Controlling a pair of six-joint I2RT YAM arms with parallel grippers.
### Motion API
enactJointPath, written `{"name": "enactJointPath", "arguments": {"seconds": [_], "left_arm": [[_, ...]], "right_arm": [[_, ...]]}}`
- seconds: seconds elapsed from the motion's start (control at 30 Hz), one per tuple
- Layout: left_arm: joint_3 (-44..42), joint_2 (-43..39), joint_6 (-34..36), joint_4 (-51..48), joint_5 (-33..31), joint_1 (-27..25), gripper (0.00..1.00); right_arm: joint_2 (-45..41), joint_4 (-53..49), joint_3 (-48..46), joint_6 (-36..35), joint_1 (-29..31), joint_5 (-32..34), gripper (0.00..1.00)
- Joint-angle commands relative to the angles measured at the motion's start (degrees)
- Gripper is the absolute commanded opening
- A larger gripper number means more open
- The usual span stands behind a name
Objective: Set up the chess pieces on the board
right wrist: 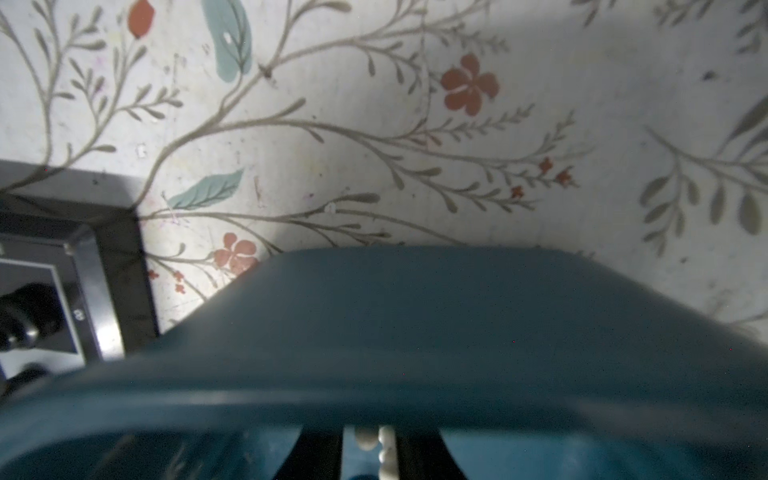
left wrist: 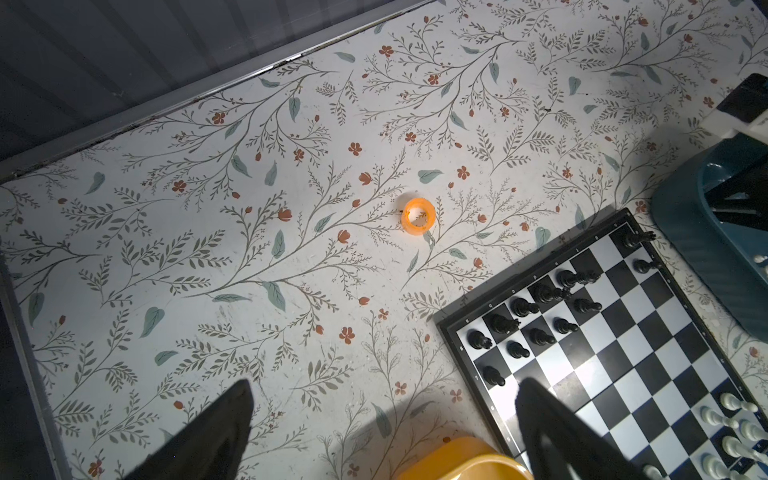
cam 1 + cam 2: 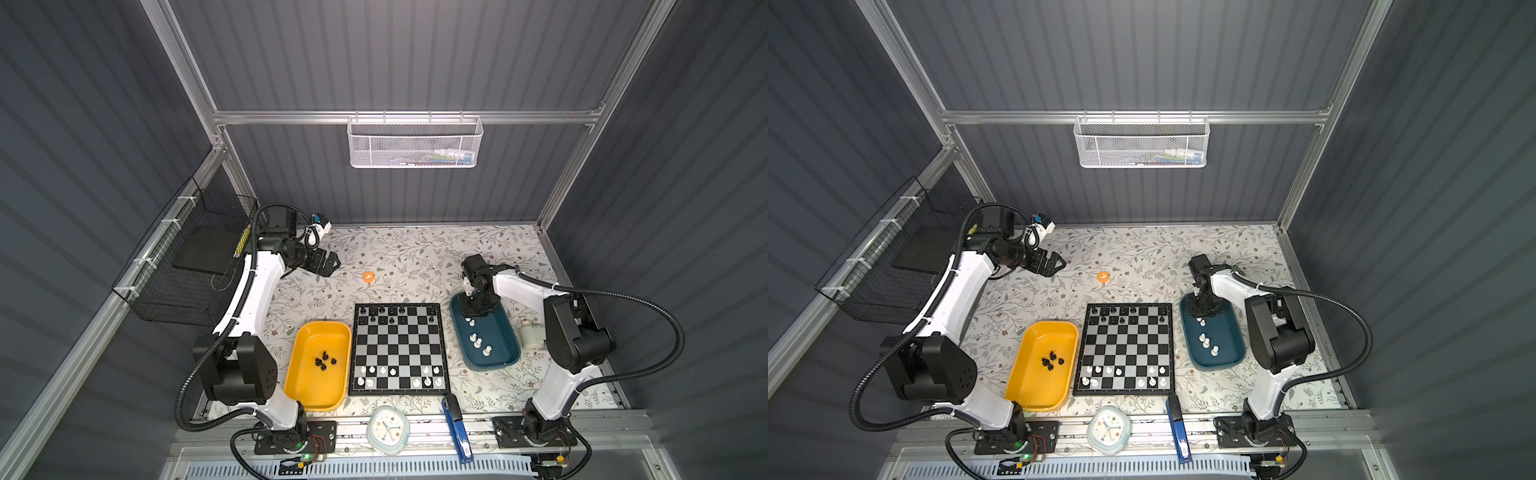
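Right gripper [image 1: 370,461] part open around white piece [image 1: 385,441] at teal tray's [image 3: 505,332] far end; board [image 3: 399,349] lies left, white rows [image 3: 392,371] along its near edge. Left gripper [image 3: 332,262] spread, far-left, farther off.

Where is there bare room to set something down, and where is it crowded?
Bare: the floral tabletop between the back wall and the checkered chessboard, apart from a small orange ring; also the board's middle rows. Crowded: yellow tray, board and teal tray sit close together; white clock and blue stapler fill the front edge.
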Motion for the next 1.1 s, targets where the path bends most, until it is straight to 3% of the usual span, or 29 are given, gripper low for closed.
{"name": "enactJointPath", "arguments": {"seconds": [0.0, 1.07], "left_arm": [[-0.32, -0.63, 0.89, -1.5, -0.25, -0.29, 0.99], [-0.42, -0.91, 0.92, -1.5, -0.25, -0.29, 0.99]], "right_arm": [[0.68, -0.68, -0.06, -0.41, 0.34, 0.8, 0.25], [0.56, -1.41, 0.67, -0.61, 0.37, 1.61, 0.24]]}}
